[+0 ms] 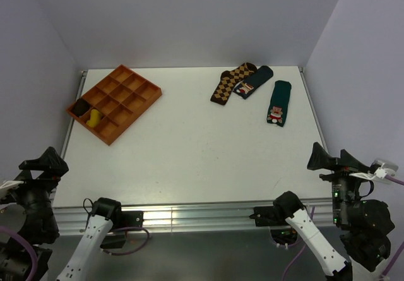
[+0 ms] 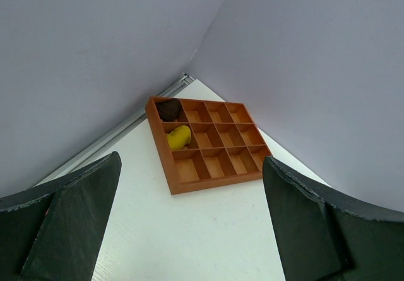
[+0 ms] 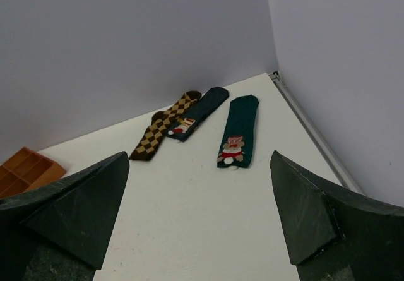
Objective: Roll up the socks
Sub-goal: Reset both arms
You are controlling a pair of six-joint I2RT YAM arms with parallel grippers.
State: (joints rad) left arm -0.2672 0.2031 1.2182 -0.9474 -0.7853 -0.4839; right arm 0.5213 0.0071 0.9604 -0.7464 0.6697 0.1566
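Yellow sock (image 2: 178,137): bundled up in an edge compartment of the orange tray (image 1: 134,118), far left of the worktop (image 1: 189,148), beside a dark bundle (image 2: 168,108).
Left claw (image 2: 189,230): wide, holding nothing.
Right claw (image 3: 199,221): wide, holding nothing.

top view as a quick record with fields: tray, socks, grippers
tray: orange divided tray, far left of table
in tray: yellow bundle and dark bundle, neighbouring compartments at its left corner
loose socks: argyle sock touching navy sock; green sock apart; all flat, far right
left gripper: open, empty, facing the tray
right gripper: open, empty, facing the loose socks
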